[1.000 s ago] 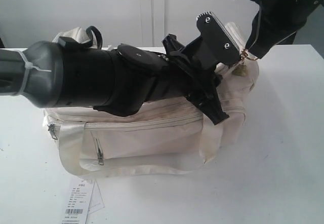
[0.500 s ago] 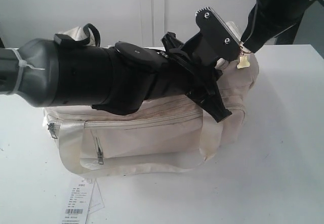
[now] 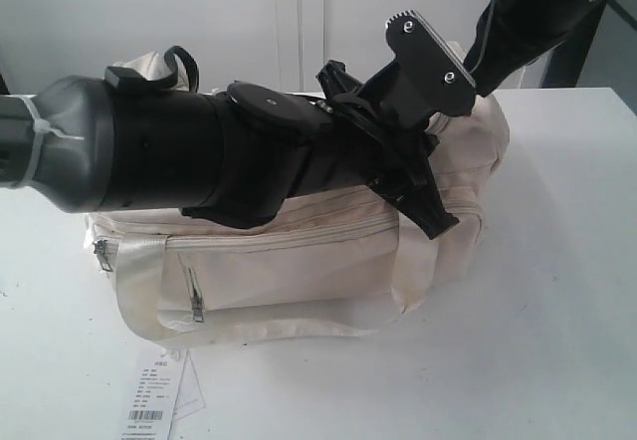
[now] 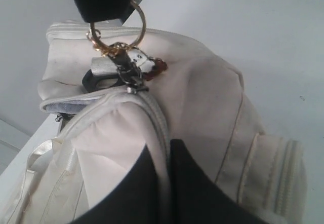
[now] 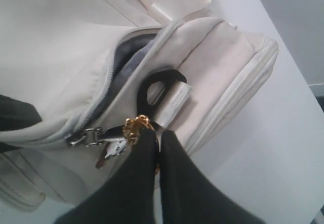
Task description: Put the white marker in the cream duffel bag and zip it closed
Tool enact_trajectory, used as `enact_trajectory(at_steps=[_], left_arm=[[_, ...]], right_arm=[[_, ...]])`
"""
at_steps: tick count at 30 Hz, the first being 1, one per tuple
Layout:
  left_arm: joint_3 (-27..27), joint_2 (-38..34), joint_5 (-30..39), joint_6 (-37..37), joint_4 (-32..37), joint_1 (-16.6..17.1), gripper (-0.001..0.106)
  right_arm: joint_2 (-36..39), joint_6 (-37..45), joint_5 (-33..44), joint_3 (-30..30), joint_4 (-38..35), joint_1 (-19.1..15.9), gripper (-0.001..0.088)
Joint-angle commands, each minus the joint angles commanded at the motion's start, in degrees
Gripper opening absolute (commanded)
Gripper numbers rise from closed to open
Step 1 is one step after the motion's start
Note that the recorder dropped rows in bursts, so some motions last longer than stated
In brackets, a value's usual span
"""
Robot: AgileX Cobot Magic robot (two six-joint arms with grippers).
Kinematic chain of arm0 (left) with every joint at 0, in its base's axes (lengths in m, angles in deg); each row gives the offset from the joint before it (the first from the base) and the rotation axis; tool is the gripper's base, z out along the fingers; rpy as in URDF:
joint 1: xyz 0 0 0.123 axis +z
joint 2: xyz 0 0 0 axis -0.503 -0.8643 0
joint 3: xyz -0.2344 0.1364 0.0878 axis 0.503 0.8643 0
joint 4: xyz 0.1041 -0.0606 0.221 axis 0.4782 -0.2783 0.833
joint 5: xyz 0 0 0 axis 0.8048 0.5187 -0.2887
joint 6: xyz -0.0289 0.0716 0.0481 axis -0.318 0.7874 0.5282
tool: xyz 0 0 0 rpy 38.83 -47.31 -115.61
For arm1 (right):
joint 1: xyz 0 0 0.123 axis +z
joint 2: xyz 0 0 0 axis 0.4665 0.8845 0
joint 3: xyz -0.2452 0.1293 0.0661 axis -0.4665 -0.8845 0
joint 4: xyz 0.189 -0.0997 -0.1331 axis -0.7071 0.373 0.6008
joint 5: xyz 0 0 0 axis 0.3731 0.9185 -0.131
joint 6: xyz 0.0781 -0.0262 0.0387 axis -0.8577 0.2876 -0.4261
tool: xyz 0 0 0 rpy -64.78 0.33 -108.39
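Exterior view: the cream duffel bag (image 3: 299, 271) lies on a white table (image 3: 557, 321) with its front pocket (image 3: 289, 261) facing the camera. A paper tag (image 3: 149, 410) with a barcode lies on the table just in front of the bag, at the end where the pocket's pull hangs. The left arm (image 3: 199, 151) stretches along above the bag and hides most of its top. The right arm (image 3: 528, 22) reaches down to the bag's other end, where its tip is hidden behind a bracket on the left arm.

In the left wrist view, the left gripper (image 4: 164, 155) has its two dark fingers pressed together on the raised zipper seam at the bag's top, with the cream fabric pinched between them.

In the right wrist view, the right gripper (image 5: 158, 145) has its fingers closed tight on a gold ring (image 5: 136, 125) that is chained to the zip slider (image 5: 91, 135). Beyond the slider the zipper gapes, showing grey lining (image 5: 126, 57). A black loop (image 5: 152, 84) sticks out of the bag's end beside that gap; I cannot tell what it is.

The white marker cannot be made out in any view.
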Motion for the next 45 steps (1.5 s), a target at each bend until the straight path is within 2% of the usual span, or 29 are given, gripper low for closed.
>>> enact_trajectory(at_steps=[18,38,45], left_arm=[[0.0,0.0,0.0,0.0,-0.1,0.0,0.000],[0.0,0.0,1.6,0.0,-0.1,0.0,0.000],[0.0,0.0,2.5,0.0,-0.1,0.0,0.000]], right_arm=[[1.3,0.0,-10.9,0.0,-0.4,0.0,0.0000],[4.8,0.0,-18.8,0.0,-0.4,0.0,0.0000],[6.3,-0.3,-21.1,1.1,-2.8,0.0,0.0000]])
